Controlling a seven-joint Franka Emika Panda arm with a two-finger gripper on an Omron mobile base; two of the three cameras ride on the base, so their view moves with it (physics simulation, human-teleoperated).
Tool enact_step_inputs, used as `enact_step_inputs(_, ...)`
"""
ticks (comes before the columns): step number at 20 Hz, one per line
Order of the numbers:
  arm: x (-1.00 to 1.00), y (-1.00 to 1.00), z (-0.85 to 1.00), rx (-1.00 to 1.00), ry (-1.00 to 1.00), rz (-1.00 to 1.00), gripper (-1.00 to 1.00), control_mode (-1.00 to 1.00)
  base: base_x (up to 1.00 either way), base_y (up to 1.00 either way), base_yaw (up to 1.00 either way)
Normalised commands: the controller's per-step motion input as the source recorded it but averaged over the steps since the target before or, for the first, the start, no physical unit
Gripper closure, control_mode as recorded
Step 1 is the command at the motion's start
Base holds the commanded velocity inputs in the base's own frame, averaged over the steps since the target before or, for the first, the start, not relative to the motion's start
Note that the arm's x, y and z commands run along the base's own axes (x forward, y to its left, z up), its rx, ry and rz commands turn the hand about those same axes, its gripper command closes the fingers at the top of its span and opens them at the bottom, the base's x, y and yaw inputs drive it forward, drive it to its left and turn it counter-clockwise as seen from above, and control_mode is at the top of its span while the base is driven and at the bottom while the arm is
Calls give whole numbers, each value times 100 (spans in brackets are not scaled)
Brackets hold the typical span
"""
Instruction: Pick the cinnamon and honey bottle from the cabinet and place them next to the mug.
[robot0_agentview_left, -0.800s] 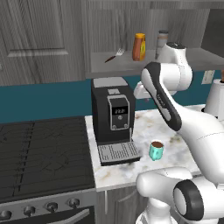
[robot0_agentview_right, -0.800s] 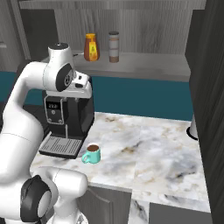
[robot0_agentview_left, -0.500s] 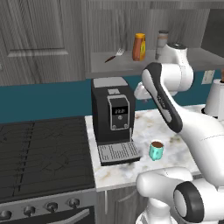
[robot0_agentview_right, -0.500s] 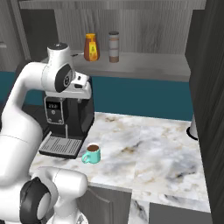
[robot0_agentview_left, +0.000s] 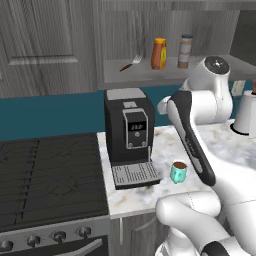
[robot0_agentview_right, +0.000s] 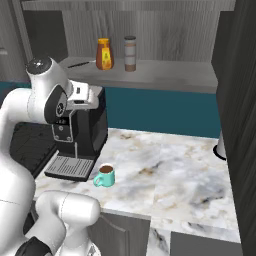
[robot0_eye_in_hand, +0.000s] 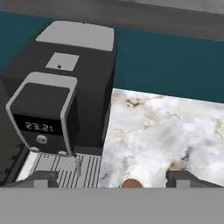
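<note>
The orange honey bottle and the grey-capped cinnamon stand upright side by side on the open shelf of the grey cabinet. The teal mug with dark liquid sits on the marble counter just right of the coffee machine's tray. My gripper hangs open and empty above the counter beside the coffee machine, well below the shelf. It looks down, and the mug's rim peeks in between its fingertips.
A black coffee machine stands on the counter's left end, with a stove to its left. A utensil lies on the shelf left of the honey bottle. A white kettle is at the far right.
The arm has drawn back a little toward the base, with the hand still beside the coffee machine. The jaws stay open. Bottles and mug have not moved.
</note>
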Motion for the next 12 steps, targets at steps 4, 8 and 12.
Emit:
enact_step_inputs(4,0,0,85,-1,-34,0,-100,-100,0,0,0)
enact_step_inputs(8,-10,-6,98,0,-28,0,-100,-100,0,0,0)
enact_step_inputs(12,-30,-11,90,0,-19,0,-100,-100,0,0,0)
